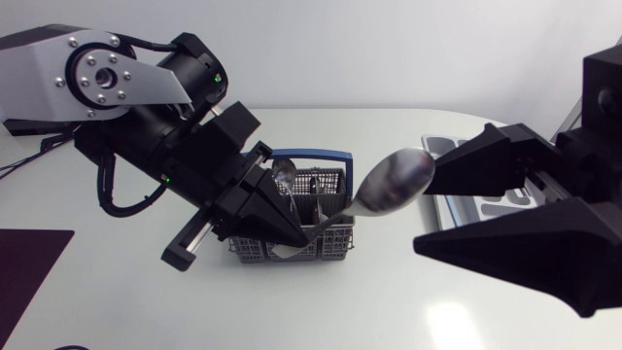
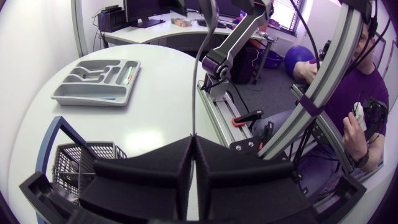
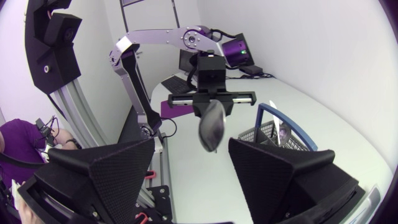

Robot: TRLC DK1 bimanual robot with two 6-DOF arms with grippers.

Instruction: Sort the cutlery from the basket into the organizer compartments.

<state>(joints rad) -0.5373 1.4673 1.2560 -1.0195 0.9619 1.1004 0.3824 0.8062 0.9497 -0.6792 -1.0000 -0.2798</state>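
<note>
My left gripper hangs over the grey wire basket and is shut on the thin handle of a silver spoon. In the left wrist view the spoon's handle rises straight out of the shut left gripper. The spoon's bowl points toward my right gripper, which stands open with a finger on each side of the bowl. From the right wrist view the bowl floats just ahead of the gap of the open right gripper, touching neither finger. More cutlery stands in the basket.
The grey organizer lies on the white table to the right of the basket; in the head view the organizer is mostly hidden behind my right gripper. The basket has a blue handle. A dark mat lies at the table's left edge.
</note>
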